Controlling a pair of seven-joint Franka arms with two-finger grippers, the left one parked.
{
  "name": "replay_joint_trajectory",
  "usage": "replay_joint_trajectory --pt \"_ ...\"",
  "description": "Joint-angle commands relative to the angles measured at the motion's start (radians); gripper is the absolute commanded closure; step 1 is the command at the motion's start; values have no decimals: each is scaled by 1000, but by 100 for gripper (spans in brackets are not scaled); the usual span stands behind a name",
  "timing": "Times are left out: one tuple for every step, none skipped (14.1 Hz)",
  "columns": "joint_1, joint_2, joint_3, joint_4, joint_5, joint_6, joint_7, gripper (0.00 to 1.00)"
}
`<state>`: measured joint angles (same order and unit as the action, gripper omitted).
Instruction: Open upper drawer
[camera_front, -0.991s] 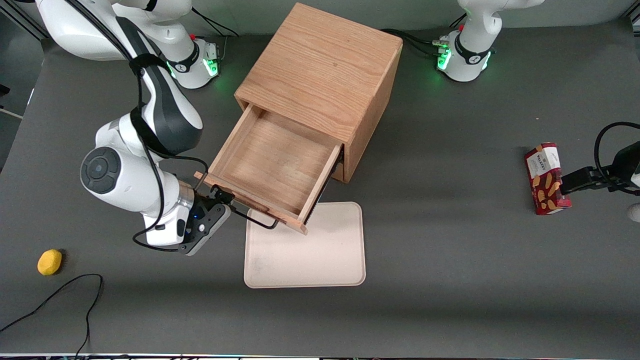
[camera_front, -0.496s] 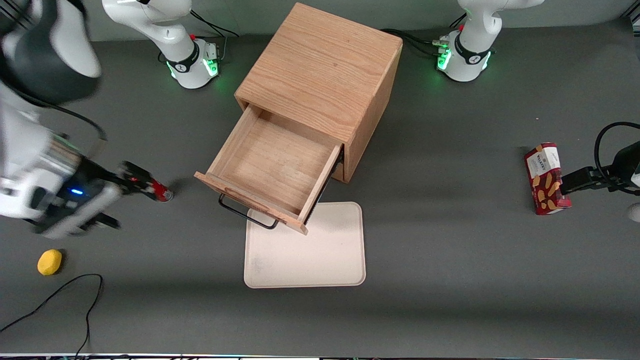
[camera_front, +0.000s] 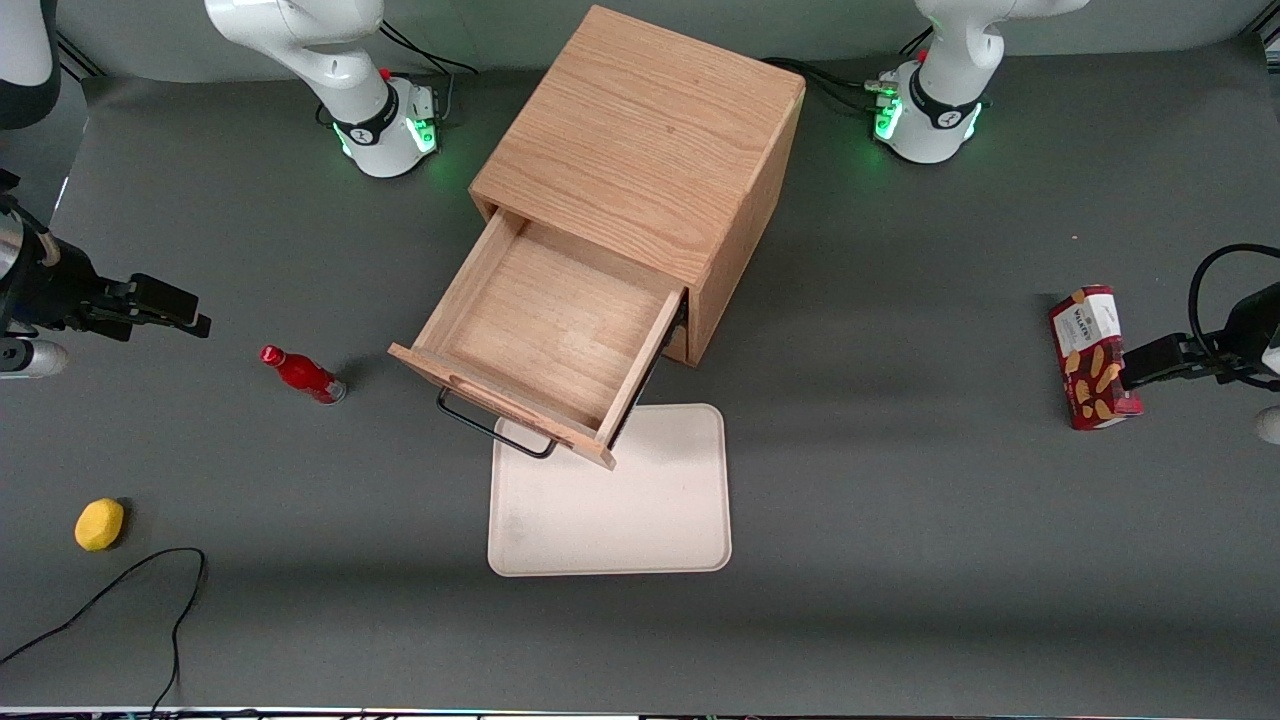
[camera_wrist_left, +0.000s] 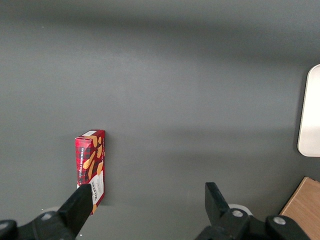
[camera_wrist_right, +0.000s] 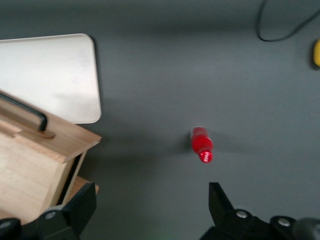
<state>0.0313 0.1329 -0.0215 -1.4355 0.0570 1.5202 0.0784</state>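
Light oak upper drawer (camera_front: 545, 345) with thin black wire handle (camera_front: 492, 427) pulled out; black two-finger gripper (camera_front: 150, 305) empty, fingers spread, well apart at drawer's 9 o'clock.

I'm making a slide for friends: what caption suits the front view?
Upper drawer pulled open; the gripper, fingers open, hangs above the table near a red bottle.

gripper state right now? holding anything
Gripper: open, holding nothing, off at the working arm's end of the table, clear of the upper drawer.
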Motion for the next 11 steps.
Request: replay_joint_trajectory --pt "6 -13 -2 -25 -26 8 44 0" --pt "6 -12 -2 -25 -28 11 37 0" --pt "6 -10 -2 -25 -26 14 43 0" --pt "7 -10 -2 -23 -28 14 46 0" --pt "7 -10 -2 -22 -26 14 44 0" --pt "6 -9 0 -19 -25 14 43 0" --pt "6 -4 0 -16 -23 15 35 0" --pt "6 7 0 -14 -25 21 34 0" --pt "6 17 0 -14 -25 46 32 0" --pt "7 36 3 -16 -25 101 34 0" --pt "13 57 14 -10 -43 130 37 0"
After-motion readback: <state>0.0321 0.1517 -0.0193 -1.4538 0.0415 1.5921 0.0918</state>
